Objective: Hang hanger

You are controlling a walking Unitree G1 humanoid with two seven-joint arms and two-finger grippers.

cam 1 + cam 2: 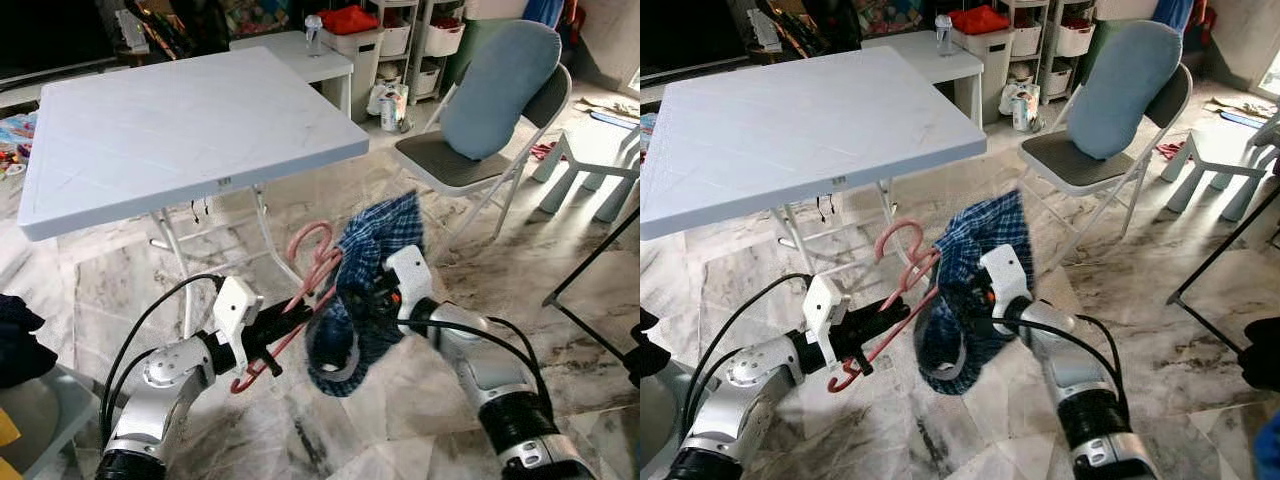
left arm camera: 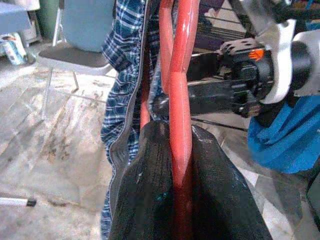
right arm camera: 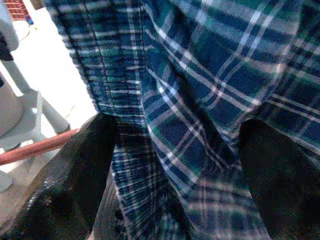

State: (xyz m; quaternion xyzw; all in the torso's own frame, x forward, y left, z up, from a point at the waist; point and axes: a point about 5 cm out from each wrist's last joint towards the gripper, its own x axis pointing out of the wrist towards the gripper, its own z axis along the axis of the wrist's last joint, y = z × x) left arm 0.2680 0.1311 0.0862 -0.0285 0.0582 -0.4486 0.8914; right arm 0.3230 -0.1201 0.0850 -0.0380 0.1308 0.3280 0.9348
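left gripper (image 2: 182,165) fingers clenched on red hanger (image 2: 181,95) running out between them | right gripper (image 3: 175,165) fingers spread around blue plaid cloth (image 3: 210,75), cloth bunched between them | hanger touches cloth, above marble floor (image 1: 400,400) | white surface (image 1: 170,120) beyond

Red plastic hanger (image 1: 305,295) sat tilted, hook up, clamped in the left gripper (image 1: 285,325). Blue plaid garment (image 1: 365,280) hung bunched on its far end, around the right gripper (image 1: 372,298).
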